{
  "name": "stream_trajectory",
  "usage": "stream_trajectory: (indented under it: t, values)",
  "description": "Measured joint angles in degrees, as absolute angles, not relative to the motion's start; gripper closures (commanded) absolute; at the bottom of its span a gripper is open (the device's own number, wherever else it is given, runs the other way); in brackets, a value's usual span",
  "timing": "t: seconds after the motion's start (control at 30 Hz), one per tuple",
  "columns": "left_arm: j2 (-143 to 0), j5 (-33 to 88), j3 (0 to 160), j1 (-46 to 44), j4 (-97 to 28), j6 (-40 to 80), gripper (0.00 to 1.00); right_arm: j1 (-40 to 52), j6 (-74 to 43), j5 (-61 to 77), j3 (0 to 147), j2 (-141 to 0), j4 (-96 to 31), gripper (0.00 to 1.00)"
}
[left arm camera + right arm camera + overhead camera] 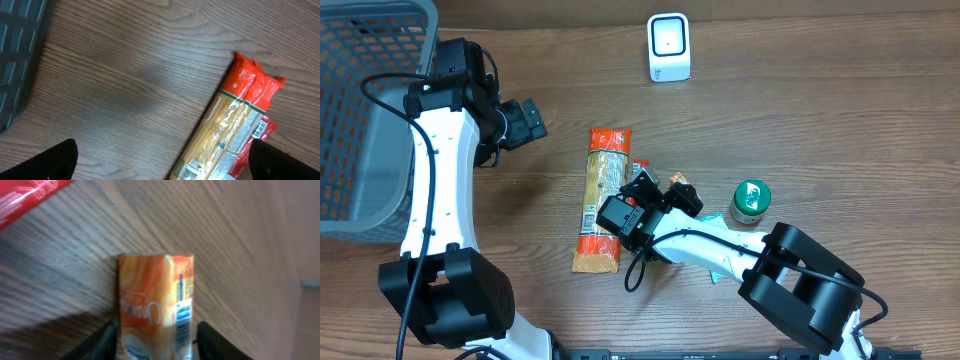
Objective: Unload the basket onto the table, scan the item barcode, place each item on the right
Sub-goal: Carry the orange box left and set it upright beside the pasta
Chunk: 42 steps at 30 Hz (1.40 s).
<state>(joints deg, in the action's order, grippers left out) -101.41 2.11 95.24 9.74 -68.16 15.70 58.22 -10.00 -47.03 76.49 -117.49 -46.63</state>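
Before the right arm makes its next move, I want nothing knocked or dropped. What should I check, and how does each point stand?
1. Right gripper open around the orange packet: ok, a gap shows at one finger.
2. Barcode on the packet facing up: ok.
3. Scanner standing at the far side of the table, nothing in front of it: ok.
4. Left gripper open, empty and well away from the packet: ok.
5. Room beside the right gripper: not ok, the pasta pack lies close alongside and could be nudged.
6. Packet lying flat: cannot tell.
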Motion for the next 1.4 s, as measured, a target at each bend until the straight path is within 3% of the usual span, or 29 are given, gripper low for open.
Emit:
stream_trajectory:
  t: [0.13, 0.2, 0.43, 0.63, 0.83, 0.93, 1.07, 1.4]
  values:
    - [-101.41, 2.11, 95.24, 9.74, -68.16, 15.70, 0.00, 58.22, -9.98, -43.75, 76.49, -116.36, -46.81, 0.26]
    - [-101.41, 2.11, 95.24, 9.74, -68.16, 15.70, 0.00, 58.22, -10.13, -42.00, 76.53, -114.65, -46.94, 0.23]
    - [-101.41, 2.11, 95.24, 9.74, -68.16, 15.70, 0.00, 55.53, -9.52, -31.77, 77.82, -108.05, -47.37, 0.21]
    - [-101.41, 2.11, 95.24, 9.74, -68.16, 15.70, 0.00, 47.48, -7.70, -17.63, 77.95, -107.72, -48.14, 0.21]
    - [-101.41, 2.11, 95.24, 9.74, -68.16, 15.70, 0.00, 41.82, -7.46, -12.29, 77.84, -107.72, -48.25, 0.21]
    - [-101.41, 2.11, 95.24, 9.74, -68.16, 15.70, 0.00, 40.80, -7.44, -10.02, 77.60, -107.72, -48.69, 0.22]
    - [-101.41, 2.11, 95.24, 9.74, -68.16, 15.70, 0.00, 40.80, -7.44, -7.92, 77.45, -107.72, -48.64, 0.36]
    - [-101.41, 2.11, 95.24, 9.74, -68.16, 15.70, 0.00, 41.67, -7.25, -6.74, 77.45, -107.72, -48.69, 0.46]
